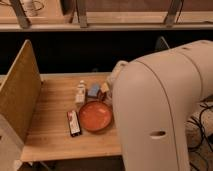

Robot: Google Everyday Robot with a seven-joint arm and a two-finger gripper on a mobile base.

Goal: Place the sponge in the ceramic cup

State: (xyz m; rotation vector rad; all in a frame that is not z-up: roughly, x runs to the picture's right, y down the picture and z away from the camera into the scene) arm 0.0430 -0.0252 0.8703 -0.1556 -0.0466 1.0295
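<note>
The blue sponge (93, 91) rests on the wooden table (50, 135), just behind the orange plate. Right beside it stands a small dark red shape that may be the ceramic cup (105, 89), partly covered by my arm. My gripper (115, 75) hangs over the table directly right of the cup and sponge. Most of it is hidden behind the bulky white arm (160, 110), and I see nothing held in it.
A slim white bottle (80, 92) stands left of the sponge. An orange plate (95, 116) lies in front, with a flat black-and-red packet (74, 122) to its left. A tall board (19, 95) walls the table's left side. My arm blocks the right side.
</note>
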